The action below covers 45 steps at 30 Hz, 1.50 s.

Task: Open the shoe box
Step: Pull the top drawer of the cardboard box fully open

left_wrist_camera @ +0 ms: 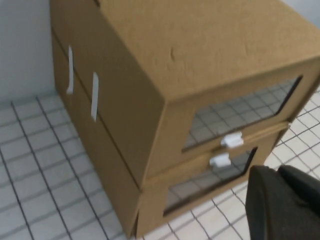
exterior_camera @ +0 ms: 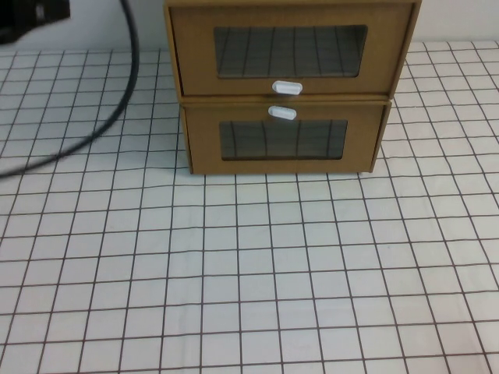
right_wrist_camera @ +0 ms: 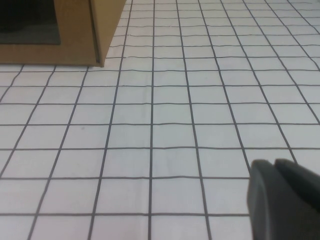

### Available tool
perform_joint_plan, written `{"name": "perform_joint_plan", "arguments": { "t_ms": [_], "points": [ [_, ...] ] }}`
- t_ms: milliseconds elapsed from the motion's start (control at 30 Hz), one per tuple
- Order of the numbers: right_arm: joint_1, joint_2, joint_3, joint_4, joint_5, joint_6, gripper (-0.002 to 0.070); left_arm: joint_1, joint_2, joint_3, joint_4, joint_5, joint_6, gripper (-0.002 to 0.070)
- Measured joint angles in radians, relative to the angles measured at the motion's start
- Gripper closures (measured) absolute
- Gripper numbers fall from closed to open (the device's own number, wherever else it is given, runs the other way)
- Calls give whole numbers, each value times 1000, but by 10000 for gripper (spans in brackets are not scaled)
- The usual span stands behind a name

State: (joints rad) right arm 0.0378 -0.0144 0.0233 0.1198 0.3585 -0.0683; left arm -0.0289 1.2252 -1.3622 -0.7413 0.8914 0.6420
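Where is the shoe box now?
High view: the shoe box sits at the far centre of the gridded table. Left tool is off its left side; right tool, shut, over the table off its right.

Soft, even light falls on the white gridded table (exterior_camera: 249, 273); the shoe box (exterior_camera: 284, 86) casts a faint shadow. Close to each wrist lens, the left gripper (left_wrist_camera: 278, 175) and right gripper (right_wrist_camera: 275, 167) blur dark.

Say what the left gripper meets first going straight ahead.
Likely the lower box near its window; depth unclear. The left gripper sits before it; the right gripper hangs shut over the table.
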Motion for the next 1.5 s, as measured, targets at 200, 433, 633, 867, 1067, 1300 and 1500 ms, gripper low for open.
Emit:
{"name": "perform_joint_plan", "arguments": {
  "t_ms": [200, 433, 633, 867, 1067, 1300, 1500],
  "points": [
    [0, 0, 0, 0, 0, 0, 689, -82, 316, -430, -7, 77, 13, 679],
    [0, 0, 0, 0, 0, 0, 690, -192, 656, -859, 14, 191, -13, 678],
    [0, 0, 0, 0, 0, 0, 689, -243, 835, -1061, 51, 247, -47, 678],
    [0, 0, 0, 0, 0, 0, 689, -256, 928, -1076, 54, 241, -49, 678],
    [0, 0, 0, 0, 0, 0, 689, -258, 941, -1082, 69, 223, -51, 678],
    [0, 0, 0, 0, 0, 0, 690, -260, 941, -1082, 73, 221, -51, 679],
    [0, 0, 0, 0, 0, 0, 690, -260, 941, -1082, 73, 221, -51, 679]
  ]
}}
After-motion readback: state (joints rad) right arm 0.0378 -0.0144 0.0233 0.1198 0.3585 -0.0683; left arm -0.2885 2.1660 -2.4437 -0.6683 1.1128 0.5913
